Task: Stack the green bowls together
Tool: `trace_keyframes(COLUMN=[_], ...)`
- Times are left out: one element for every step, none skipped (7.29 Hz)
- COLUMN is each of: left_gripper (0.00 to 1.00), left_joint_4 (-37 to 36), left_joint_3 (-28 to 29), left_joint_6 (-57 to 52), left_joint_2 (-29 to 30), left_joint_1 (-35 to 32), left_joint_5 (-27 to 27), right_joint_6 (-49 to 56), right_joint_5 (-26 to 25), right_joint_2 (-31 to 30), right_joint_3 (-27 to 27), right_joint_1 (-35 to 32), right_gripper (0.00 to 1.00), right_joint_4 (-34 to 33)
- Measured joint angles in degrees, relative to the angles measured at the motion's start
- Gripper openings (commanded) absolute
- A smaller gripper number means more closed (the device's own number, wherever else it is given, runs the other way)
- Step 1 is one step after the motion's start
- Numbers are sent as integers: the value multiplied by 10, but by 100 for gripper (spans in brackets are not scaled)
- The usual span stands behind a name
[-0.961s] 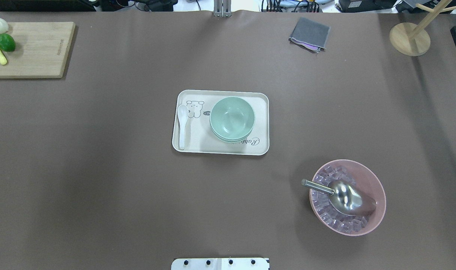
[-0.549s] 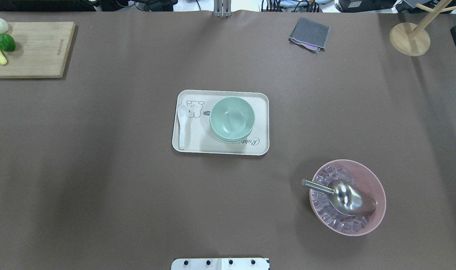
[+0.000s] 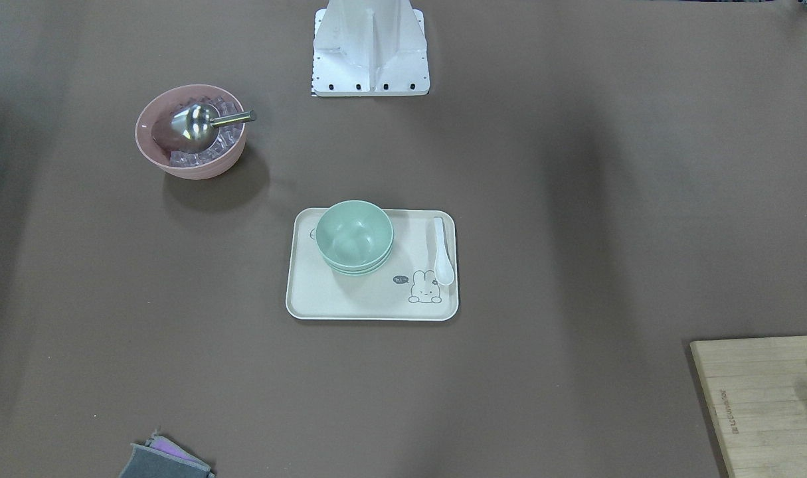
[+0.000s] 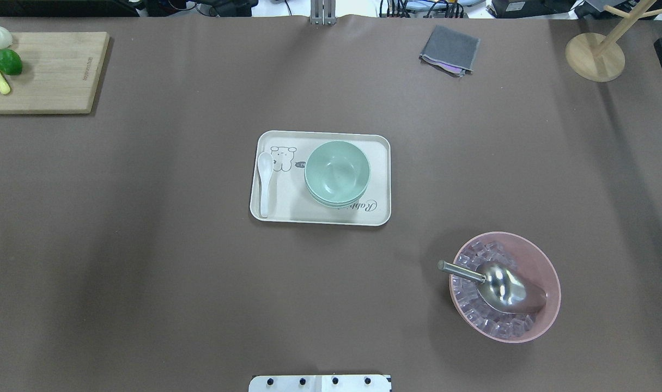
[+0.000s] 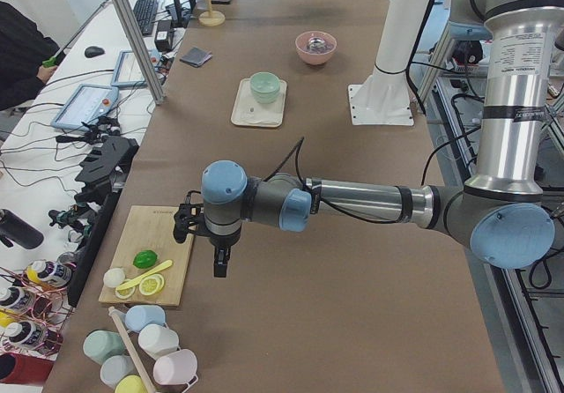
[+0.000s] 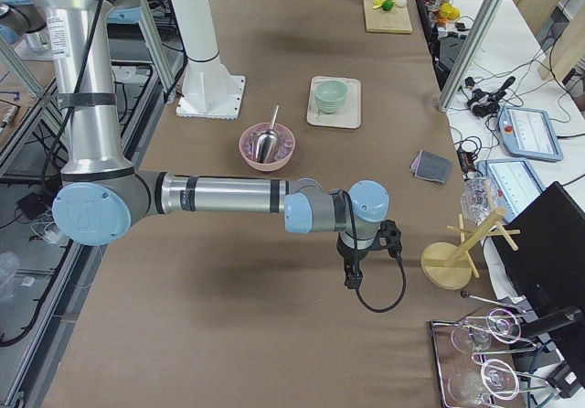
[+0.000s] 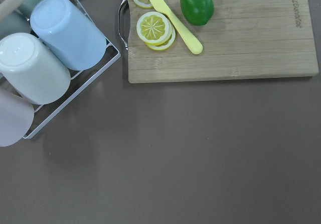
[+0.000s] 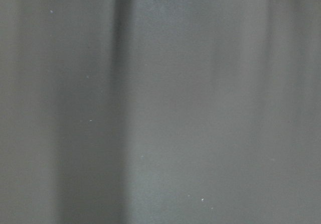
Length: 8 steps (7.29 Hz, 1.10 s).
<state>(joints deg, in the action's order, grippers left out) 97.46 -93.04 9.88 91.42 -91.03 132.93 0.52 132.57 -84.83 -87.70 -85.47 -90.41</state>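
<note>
The green bowls sit nested in one stack on the right part of a cream tray at the table's middle; they also show in the front-facing view. Neither gripper appears in the overhead or front-facing views. The left gripper hangs over the table beside the cutting board, far from the tray. The right gripper hangs near the wooden stand at the other end. I cannot tell whether either is open or shut. Neither wrist view shows fingers.
A white spoon lies on the tray's left side. A pink bowl with ice cubes and a metal scoop stands front right. A cutting board, grey cloth, wooden stand and cup rack lie at the edges.
</note>
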Motion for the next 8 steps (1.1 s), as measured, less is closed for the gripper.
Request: trace_keyframes(left_gripper=[98,98,98,98,98,98,98,98], left_joint_4=[-7,-14,-16,-16,-14,-13,-13,-13], left_joint_3=[0,2,7,12,17,21,23,23], left_joint_6=[7,12,13,13,12,11,11,11], left_joint_2=[3,4,2,1,1,2,4,5], left_joint_1=[1,1,2,2,3,3,4,4], left_joint_5=[1,1,2,1,2,2,2,2], right_joint_6=[-3,-3,-2,-2,-2,-3,-3,-3], right_joint_5=[5,7,7,6,6,7,8,8], right_joint_2=[3,2,-2,-5,-6,-6,-6,-6], right_joint_3=[-23,-41,-50,-51,-49,-49,-49,-48], right_joint_1=[0,0,0,0,0,0,0,0], right_gripper=[100,100,100,100,100,100,100,100], right_joint_4=[-38,-64,-75,-77,-78,-78,-78,-78])
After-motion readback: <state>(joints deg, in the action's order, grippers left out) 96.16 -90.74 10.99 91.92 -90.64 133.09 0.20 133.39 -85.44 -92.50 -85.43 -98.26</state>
